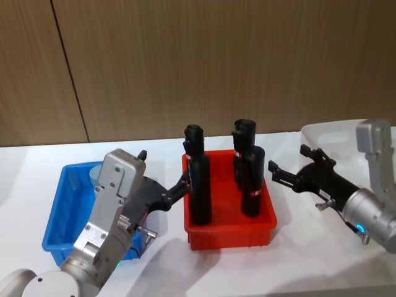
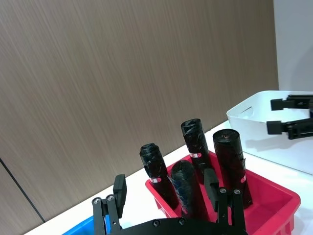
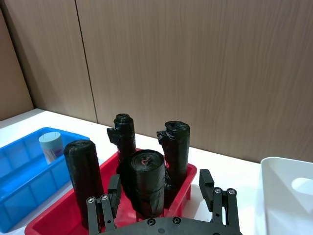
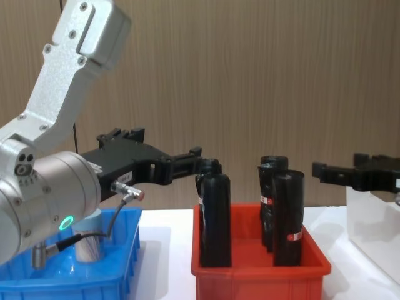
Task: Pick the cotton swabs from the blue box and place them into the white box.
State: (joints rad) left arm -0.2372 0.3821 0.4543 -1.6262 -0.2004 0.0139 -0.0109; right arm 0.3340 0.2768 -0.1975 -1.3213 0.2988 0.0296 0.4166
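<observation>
- Left tool (image 1: 164, 168): jaws spread wide, empty, just left of red bin (image 1: 229, 236).
- Right tool (image 1: 288, 158): jaws spread, empty, right of red bin.
- Cotton swabs (image 3: 50, 146): inside blue box (image 1: 55, 218).

brown wood-panel wall (image 1: 216, 62), white table (image 1: 291, 266)

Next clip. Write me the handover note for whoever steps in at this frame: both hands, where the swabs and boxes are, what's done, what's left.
Left hand: open, empty, raised over the right side of the blue box, fingers pointing toward the red bin.
Right hand: open, empty, in the air between the red bin and the white box.
Things: one cotton swab jar stands upright in the blue box. The white box's inside is mostly hidden.
Done: cannot tell.
Left: grasp that jar and put it in the white box.
</observation>
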